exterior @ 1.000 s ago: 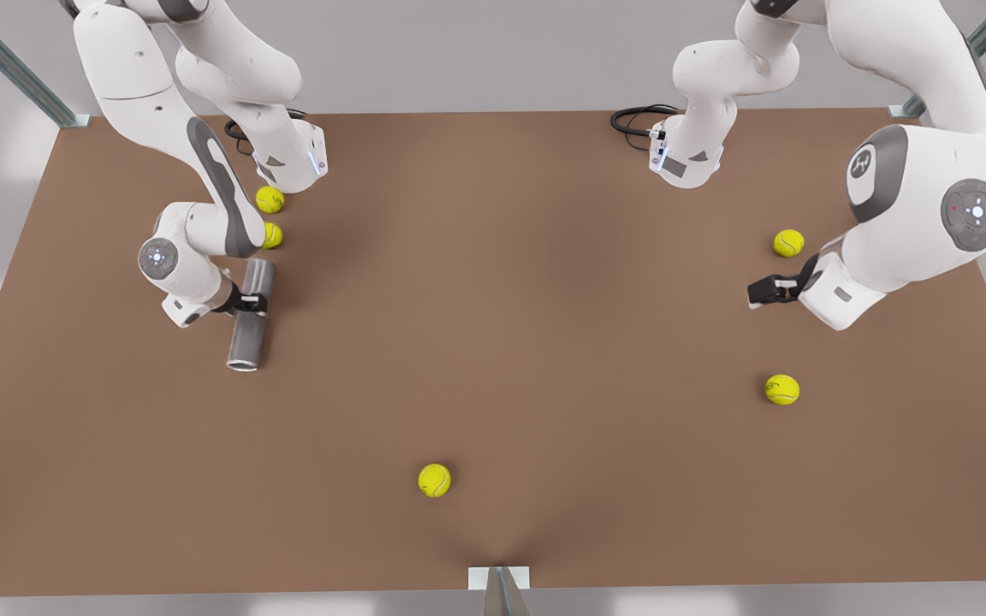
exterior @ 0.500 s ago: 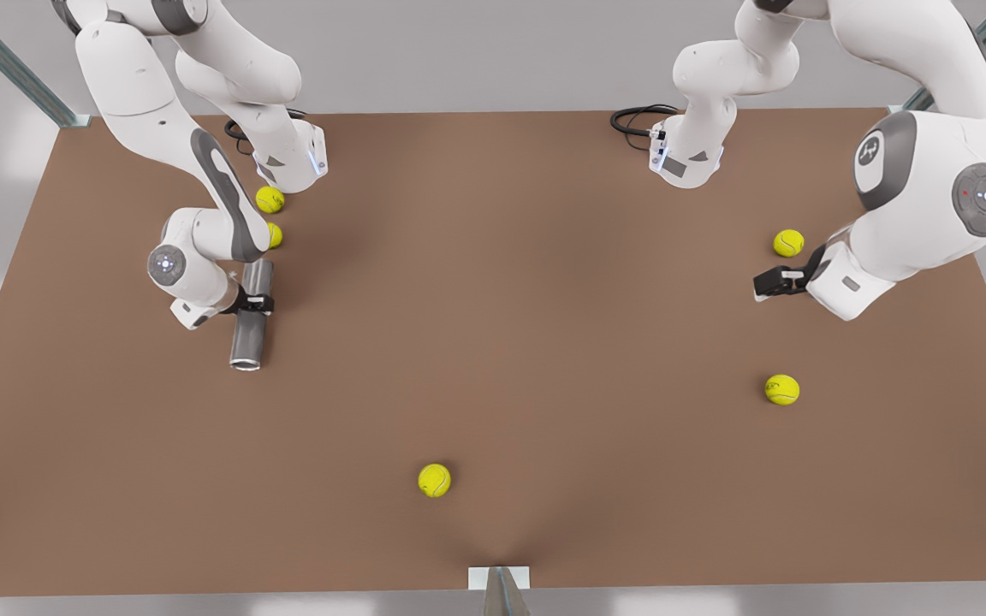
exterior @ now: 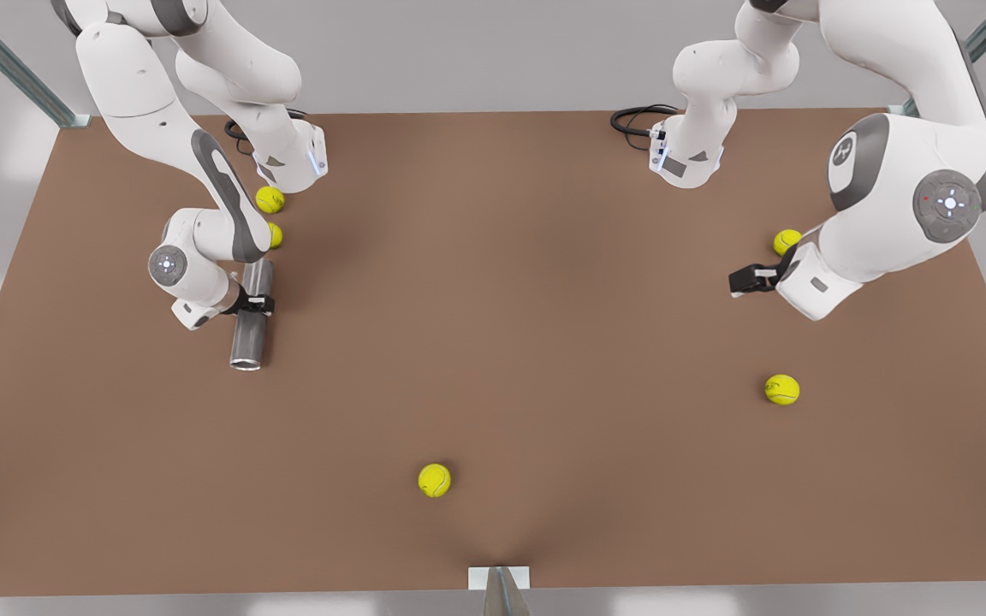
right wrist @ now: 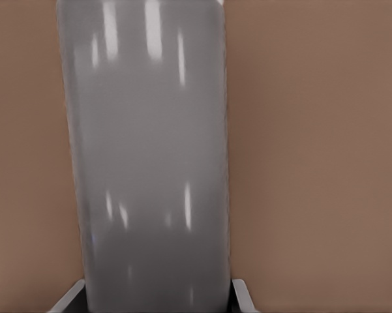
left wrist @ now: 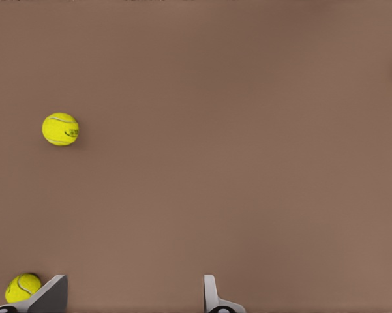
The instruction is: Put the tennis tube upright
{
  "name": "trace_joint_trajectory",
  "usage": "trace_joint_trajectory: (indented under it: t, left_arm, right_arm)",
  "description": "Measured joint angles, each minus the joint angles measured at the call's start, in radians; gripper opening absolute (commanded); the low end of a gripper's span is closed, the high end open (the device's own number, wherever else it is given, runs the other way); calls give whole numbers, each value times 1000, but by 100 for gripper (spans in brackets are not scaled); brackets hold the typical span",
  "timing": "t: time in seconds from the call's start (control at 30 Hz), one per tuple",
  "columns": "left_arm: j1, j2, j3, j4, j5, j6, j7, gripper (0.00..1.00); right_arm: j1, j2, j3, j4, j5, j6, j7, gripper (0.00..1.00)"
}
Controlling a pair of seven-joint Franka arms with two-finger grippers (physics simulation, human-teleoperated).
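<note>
While the tennis tube [exterior: 250, 316] lies flat on the brown table [exterior: 544, 359] at the front view's left, its lighter open rim toward the camera, you have none of the standing-up done yet; by my reading only the grip is in place. Your right gripper [exterior: 255, 303] straddles the tube about midway along its length, and in the right wrist view the grey tube [right wrist: 147, 163] runs between the two fingertips [right wrist: 241, 297], which sit against its sides, so judge it closed on the tube. What remains is to lift it, turn it until the long axis is vertical, and set one end down on the table. Two tennis balls [exterior: 270, 200] lie just beyond the tube's far end, beside that arm's base, so watch them when you swing the tube up. Your left gripper [exterior: 743, 281] hangs over the table at the front view's right, waiting; the left wrist view shows its fingers [left wrist: 212, 297] spread apart with nothing between them, one ball [left wrist: 60, 129] lying ahead and another ball [left wrist: 23, 287] close by one finger.
</note>
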Motion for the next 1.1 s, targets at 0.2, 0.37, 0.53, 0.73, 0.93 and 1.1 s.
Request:
trace_joint_trajectory:
  t: [0.2, 0.37, 0.53, 0.73, 0.93, 1.1]
  left_arm:
    - [0, 0, 0, -1, 2, 0, 0, 99]
    - [1, -1, 0, -1, 2, 0, 0, 99]
    - [-2, -6, -15, -1, 2, -3, -24, 99]
    - [-6, 4, -18, 0, 4, 6, -25, 99]
    - [7, -5, -17, 4, 6, 15, -23, 99]
    - [0, -14, -22, 2, 4, 3, -23, 99]
  right_arm:
    - [0, -1, 0, 0, 0, -1, 0, 79]
    - [0, -9, 0, 1, 0, -7, 0, 79]
    - [0, -23, 0, 2, 0, -14, -12, 79]
    - [-6, -5, 0, 1, 0, -8, -13, 79]
    - [-6, 0, 0, 1, 0, -5, -12, 78]
    - [-2, 0, 0, 0, 0, -5, -12, 77]
